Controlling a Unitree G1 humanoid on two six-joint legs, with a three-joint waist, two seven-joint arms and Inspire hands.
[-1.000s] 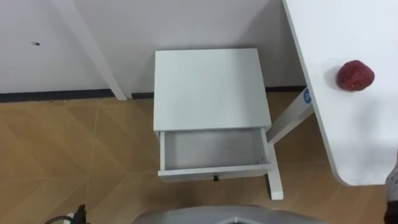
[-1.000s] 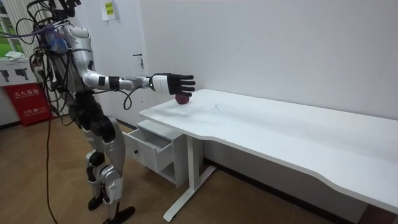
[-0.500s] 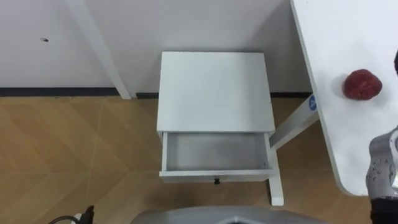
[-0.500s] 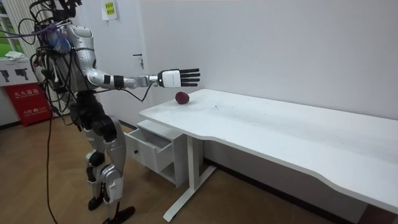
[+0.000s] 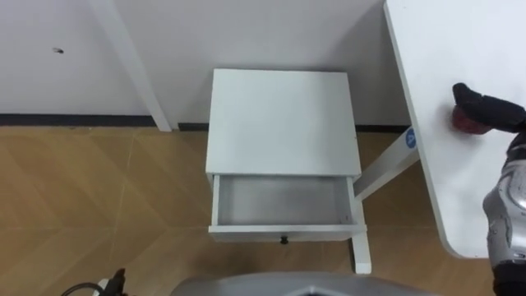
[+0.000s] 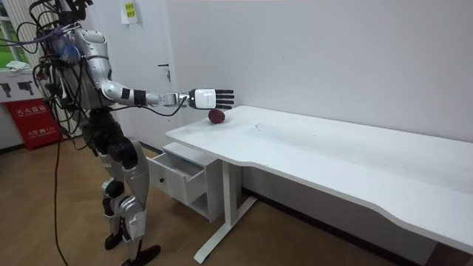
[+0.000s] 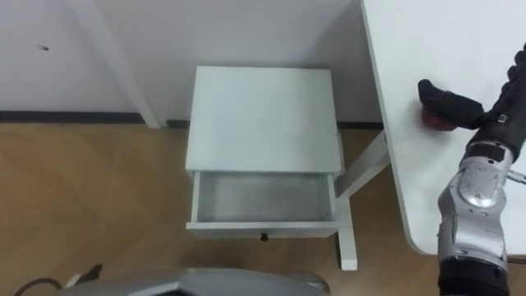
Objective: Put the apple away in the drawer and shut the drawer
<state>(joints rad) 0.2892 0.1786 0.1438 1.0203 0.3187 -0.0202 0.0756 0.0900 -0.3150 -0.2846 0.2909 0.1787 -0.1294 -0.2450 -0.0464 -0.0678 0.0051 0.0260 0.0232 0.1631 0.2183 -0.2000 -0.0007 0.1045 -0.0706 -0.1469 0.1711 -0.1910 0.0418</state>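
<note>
A dark red apple (image 5: 460,122) lies on the white table (image 5: 460,189), near the table's left edge. My right hand (image 5: 493,111) hangs just above it, open with its fingers straight, and covers part of the apple (image 7: 432,122) from above. The room view has the hand (image 6: 211,97) level over the apple (image 6: 216,117), not closed round it. To the left of the table, low down, the white bedside cabinet (image 5: 282,119) has its drawer (image 5: 283,233) pulled out towards me, with nothing inside. I stand upright in front of the cabinet with my right arm stretched out.
The table's white leg (image 5: 386,164) stands close to the right of the open drawer. A slanted white post (image 5: 131,66) runs down to the wood floor (image 5: 99,205) left of the cabinet. The wall is directly behind the cabinet.
My right hand has come down and forward over the apple, which it now partly covers in the eye views. Apple and drawer have not moved.
</note>
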